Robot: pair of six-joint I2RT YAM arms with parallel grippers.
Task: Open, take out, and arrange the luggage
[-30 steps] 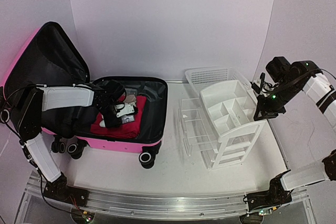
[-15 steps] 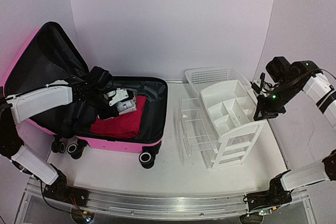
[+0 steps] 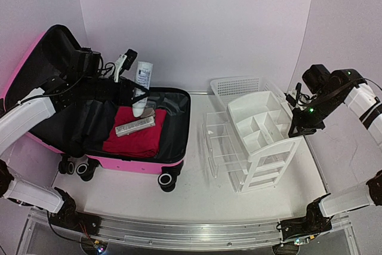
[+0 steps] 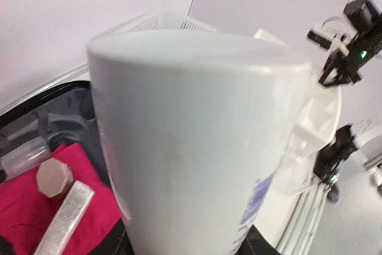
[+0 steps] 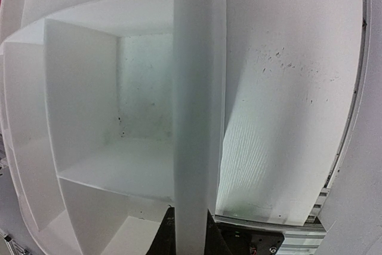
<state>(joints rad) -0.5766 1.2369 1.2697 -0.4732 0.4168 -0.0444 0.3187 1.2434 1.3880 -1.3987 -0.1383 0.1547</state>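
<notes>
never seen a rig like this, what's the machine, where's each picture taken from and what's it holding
Two robot arms bolted at the near edge of a table. The wide picture comes from a camera above and behind them; the other two from cameras on the wrists. An open pink suitcase holds a red cloth and a silver bar; a white basket and drawer organizer stand beside it. The left pincer holds a white bottle above the suitcase. The right pincer is shut on the organizer's wall.

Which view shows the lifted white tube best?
Top external: the whole white tube shows, held by the left gripper above the luggage. Left wrist gives a blurred close-up; right wrist shows just the drawer organizer.
</notes>
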